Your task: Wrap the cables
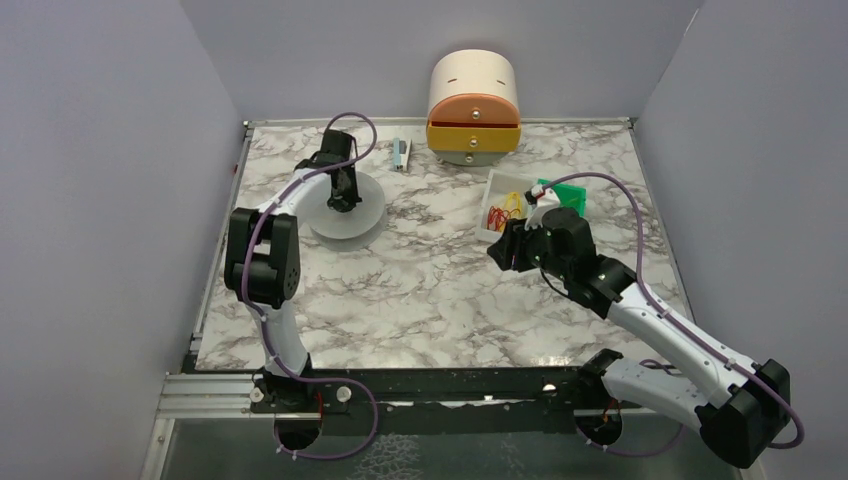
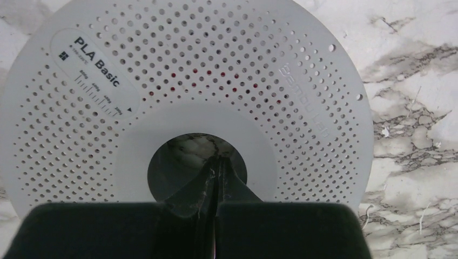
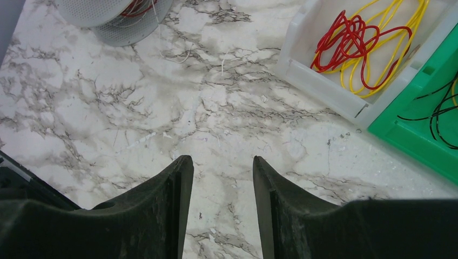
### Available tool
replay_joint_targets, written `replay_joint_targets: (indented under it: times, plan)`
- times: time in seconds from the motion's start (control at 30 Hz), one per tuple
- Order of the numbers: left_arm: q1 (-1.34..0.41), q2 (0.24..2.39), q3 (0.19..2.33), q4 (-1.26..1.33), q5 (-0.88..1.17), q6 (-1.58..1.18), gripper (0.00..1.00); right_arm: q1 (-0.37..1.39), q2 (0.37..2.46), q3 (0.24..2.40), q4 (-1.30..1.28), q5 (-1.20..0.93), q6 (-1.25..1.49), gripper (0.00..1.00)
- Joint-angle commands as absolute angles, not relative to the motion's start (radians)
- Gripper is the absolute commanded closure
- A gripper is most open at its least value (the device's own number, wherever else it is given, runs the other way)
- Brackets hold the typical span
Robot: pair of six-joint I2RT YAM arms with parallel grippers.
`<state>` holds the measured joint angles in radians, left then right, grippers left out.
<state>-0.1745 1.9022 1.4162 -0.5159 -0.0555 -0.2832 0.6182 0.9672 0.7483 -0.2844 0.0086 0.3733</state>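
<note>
The cables, thin red wires (image 3: 345, 40), lie tangled with yellow wires in a white tray (image 3: 302, 70) at the right of the table. More red wire (image 3: 136, 7) is wound on a white perforated spool (image 2: 302, 97), showing through its holes (image 2: 208, 72). My left gripper (image 2: 219, 160) is shut, its tips poking into the spool's centre hole with nothing between them. My right gripper (image 3: 222, 162) stands open over bare marble, just in front of the white tray (image 1: 497, 190), holding nothing. From above, the left gripper (image 1: 345, 200) sits on the spool (image 1: 370, 225).
A green tray (image 3: 416, 129) with black wires adjoins the white tray on its right. A round drawer unit (image 1: 473, 95) stands at the back wall, with a small blue-white object (image 1: 400, 152) to its left. Walls close in the table on three sides.
</note>
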Motion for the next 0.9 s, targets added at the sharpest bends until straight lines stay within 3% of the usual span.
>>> replay_joint_targets:
  times: [0.0,0.87]
  plan:
    - [-0.226,1.912,1.397,-0.517,0.006,-0.275,1.0,0.622,0.973,0.743,-0.256,0.013,0.372,0.5]
    - [-0.566,1.832,1.232,-0.443,0.113,-0.313,1.0,0.623,0.982,0.748,-0.268,0.062,0.372,0.48]
